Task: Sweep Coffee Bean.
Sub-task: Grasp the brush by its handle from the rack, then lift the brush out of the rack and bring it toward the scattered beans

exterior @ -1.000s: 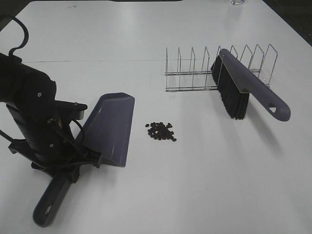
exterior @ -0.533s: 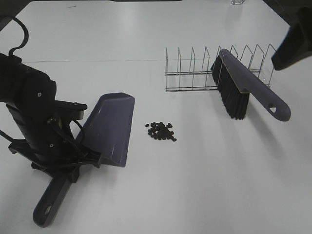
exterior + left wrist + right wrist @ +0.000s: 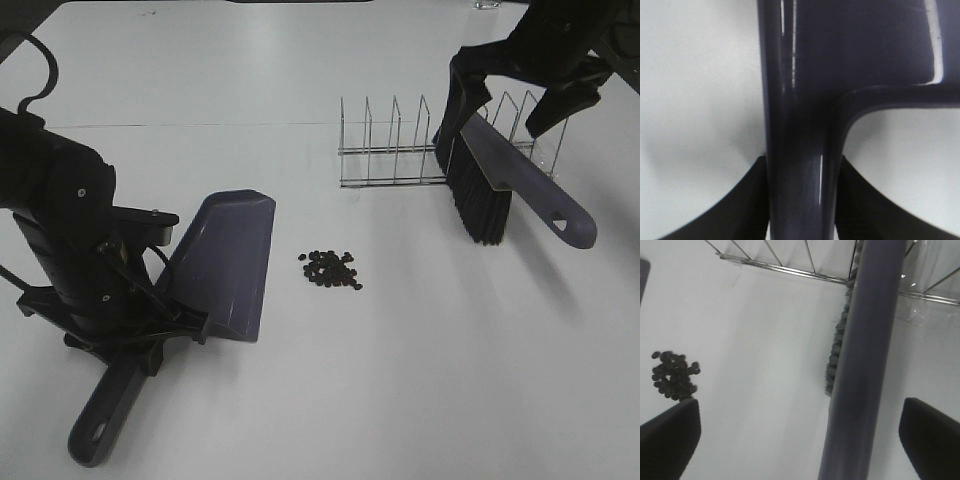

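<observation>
The coffee beans [image 3: 330,269] lie in one small heap on the white table [image 3: 400,380], near the long front edge of the purple dustpan [image 3: 228,262]. My left gripper [image 3: 150,340] is squeezed tight on the dustpan's handle. My right gripper [image 3: 510,100] is spread wide over the purple brush [image 3: 500,175]. The brush handle runs between my two fingers with room on both sides, so I am not touching it. The brush leans on the wire rack [image 3: 390,150], bristles down on the table. There is open white table between the beans and the brush.
</observation>
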Controlling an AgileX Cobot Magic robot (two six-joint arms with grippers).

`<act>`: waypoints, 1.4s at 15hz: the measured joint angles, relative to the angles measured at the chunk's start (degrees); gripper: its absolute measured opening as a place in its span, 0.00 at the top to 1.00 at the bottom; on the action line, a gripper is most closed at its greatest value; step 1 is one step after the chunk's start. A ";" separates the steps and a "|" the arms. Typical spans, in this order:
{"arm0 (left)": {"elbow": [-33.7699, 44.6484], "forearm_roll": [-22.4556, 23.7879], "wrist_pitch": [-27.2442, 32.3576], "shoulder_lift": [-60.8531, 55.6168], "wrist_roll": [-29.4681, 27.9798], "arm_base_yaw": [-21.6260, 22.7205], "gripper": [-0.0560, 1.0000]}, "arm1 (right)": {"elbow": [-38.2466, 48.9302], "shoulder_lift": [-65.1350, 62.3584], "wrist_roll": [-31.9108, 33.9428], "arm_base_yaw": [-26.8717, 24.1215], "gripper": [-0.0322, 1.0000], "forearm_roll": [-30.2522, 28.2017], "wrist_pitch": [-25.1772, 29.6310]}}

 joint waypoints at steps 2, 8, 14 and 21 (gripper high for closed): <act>-0.11 0.00 0.29 0.00 0.00 0.00 0.64 | -6.30 8.48 0.46 0.00 0.02 -1.66 4.76; -0.11 0.00 1.49 0.00 0.00 0.00 0.64 | -15.64 18.74 0.97 0.00 0.02 -5.10 6.65; -0.11 0.00 1.60 0.00 0.00 0.00 0.64 | -15.76 18.91 0.97 0.00 0.14 -4.30 6.65; -0.11 0.00 1.78 0.00 -0.06 0.00 0.64 | -15.76 19.42 2.58 -0.40 0.68 -6.59 7.33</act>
